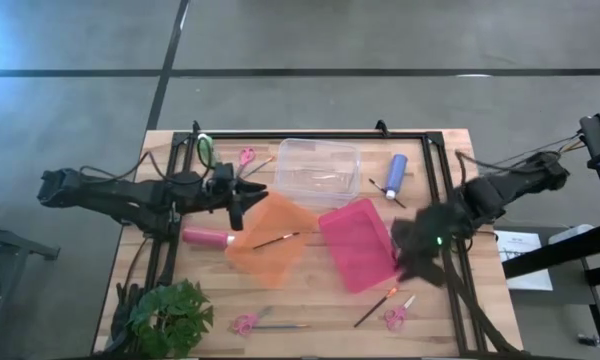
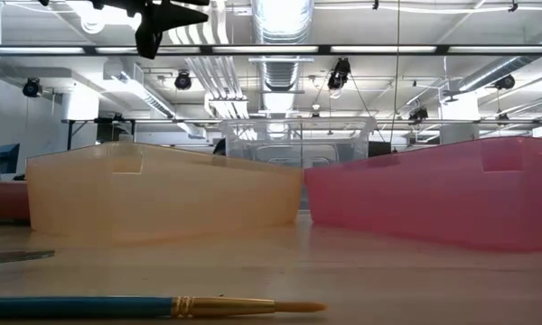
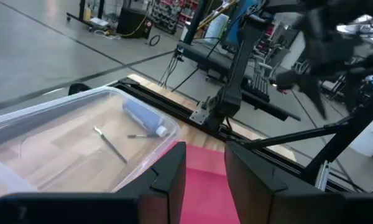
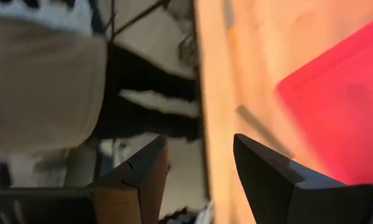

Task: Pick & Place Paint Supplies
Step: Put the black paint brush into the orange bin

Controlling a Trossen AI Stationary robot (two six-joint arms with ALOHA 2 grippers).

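Bright overhead strip lights; right wrist view heavily blurred, others sharp.

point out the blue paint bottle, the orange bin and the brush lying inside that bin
blue paint bottle [image 1: 396, 171]: high view, middle of its body.
orange bin [image 1: 263, 262]: high view, bare floor near its lower corner.
brush in the orange bin [image 1: 277, 240]: high view, mid-handle.

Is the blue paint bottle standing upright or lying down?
Lying down: the blue paint bottle rests on its side on the table, beside the clear bin.
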